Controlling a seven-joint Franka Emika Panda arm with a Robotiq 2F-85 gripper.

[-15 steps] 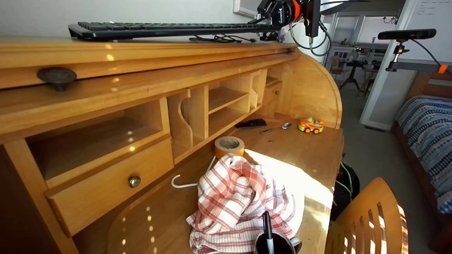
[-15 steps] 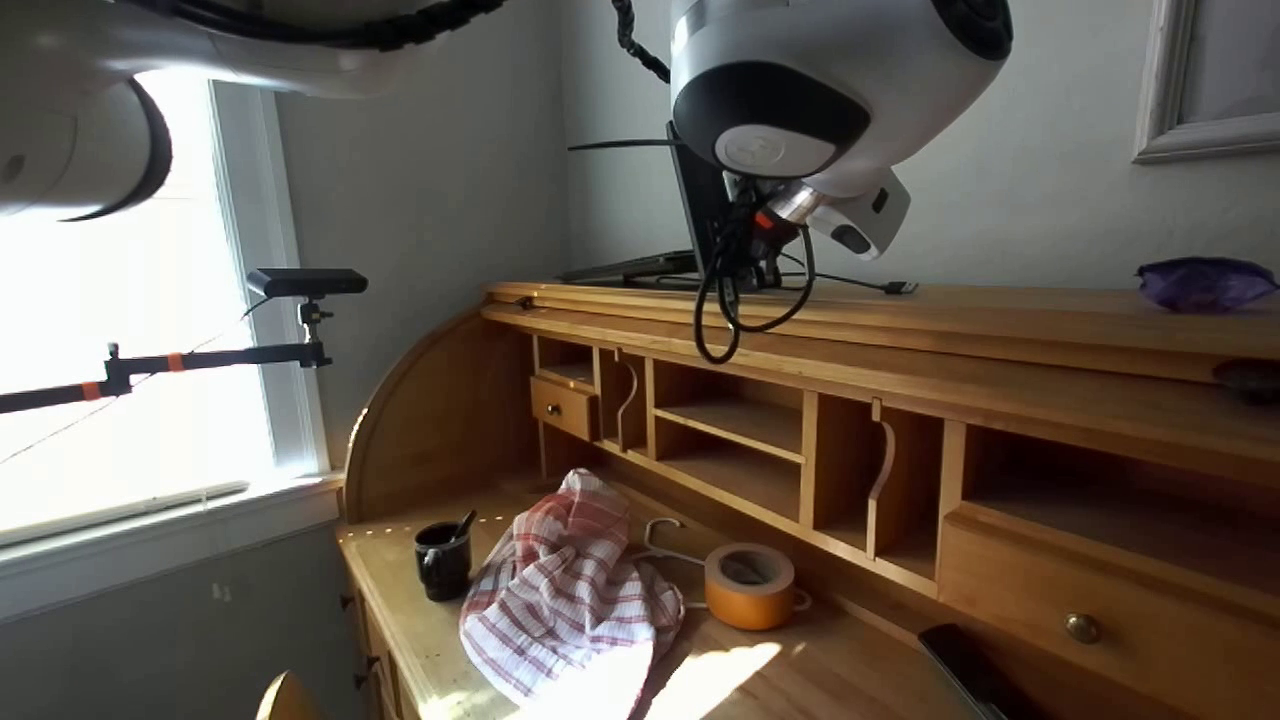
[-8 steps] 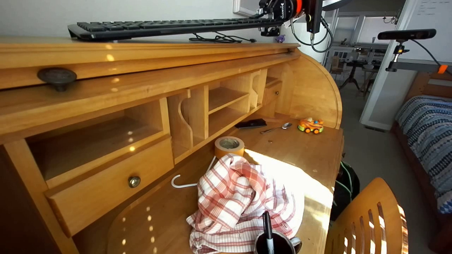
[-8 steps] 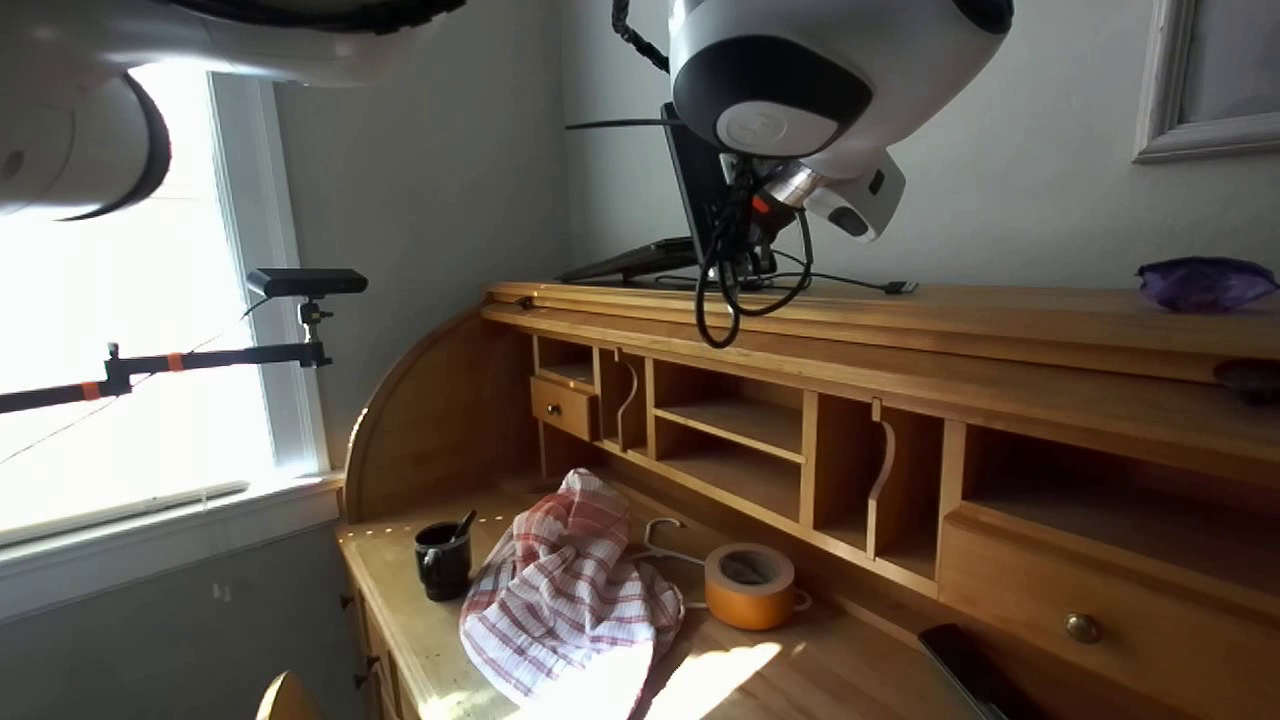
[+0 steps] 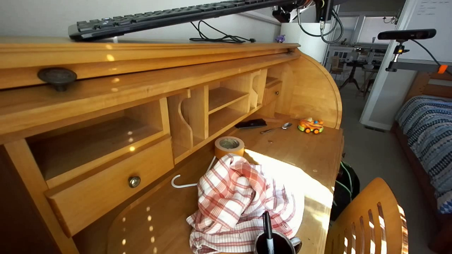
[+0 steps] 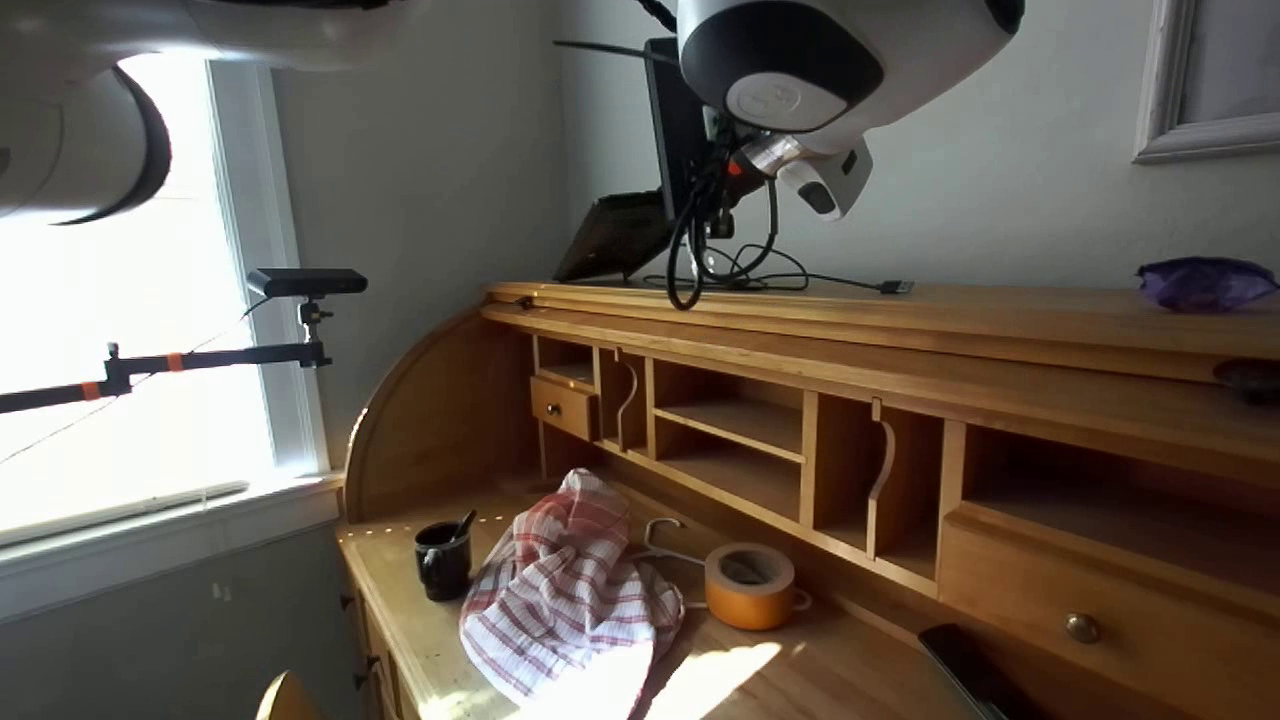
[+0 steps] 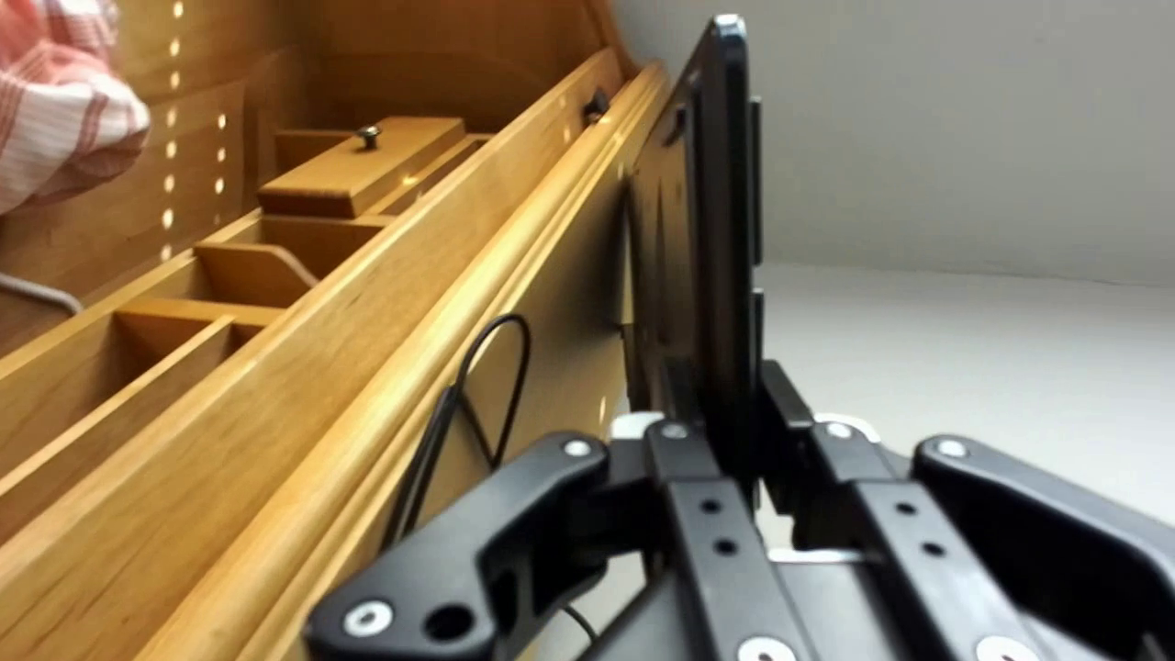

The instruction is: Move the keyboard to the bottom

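Your gripper (image 7: 730, 404) was clamped on one end of the keyboard (image 5: 169, 17), spread just wide enough for its edge. You held that end raised above the shelf (image 6: 1030, 308), the far end slanting down to it, well above the desktop (image 5: 289, 143), where a towel (image 5: 240, 197) lay bunched.

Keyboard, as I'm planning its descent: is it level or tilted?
Tilted: the keyboard slopes upward from near the top shelf to the end the gripper holds.

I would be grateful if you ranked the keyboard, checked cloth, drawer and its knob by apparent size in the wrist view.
Largest to smallest:
keyboard, nearest the camera
checked cloth, cut off by the picture's edge
drawer
drawer knob
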